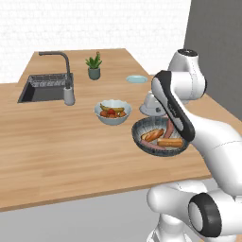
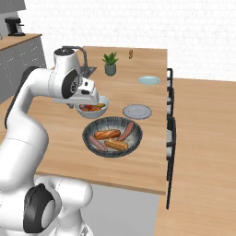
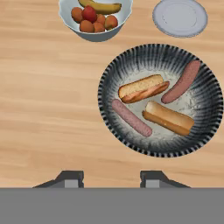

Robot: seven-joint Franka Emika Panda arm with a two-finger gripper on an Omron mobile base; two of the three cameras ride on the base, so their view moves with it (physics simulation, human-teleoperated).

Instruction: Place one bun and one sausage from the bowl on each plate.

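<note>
Hand cam looking straight down on the wooden counter [image 3: 43, 109] now. The fingers [image 3: 111, 178] sit open, nothing between them, hovering over bare wood just short of the bowl [image 3: 109, 87]. The bowl, dark grey w/ ribbed sides, sits near the counter's front edge in both base views. Inside: two buns and two sausages, all four in there. Split bun [image 3: 143, 89] lies near the middle, second bun [image 3: 168, 118] beside it toward the fingers. One sausage [image 3: 131, 117] lies angled alongside the split bun, other sausage [image 3: 182, 81] leans against the far wall. Nothing lifted out.

Near plate [image 3: 180, 16] is bare, just beyond the bowl's rim, close but not touching. Far plate [image 2: 149, 80] sits well apart, further back on the counter, also bare. Fruit bowl [image 3: 96, 17] next to the near plate, holding a banana and red-orange fruit. Potted plant [image 1: 94, 66] further back, sink [image 1: 45, 88] w/ dark tap at the far left in left base view. No readable labels or writing anywhere; small dark appliance [image 2: 15, 26] on the far cabinet, prob. a coffee machine, too small to tell.
</note>
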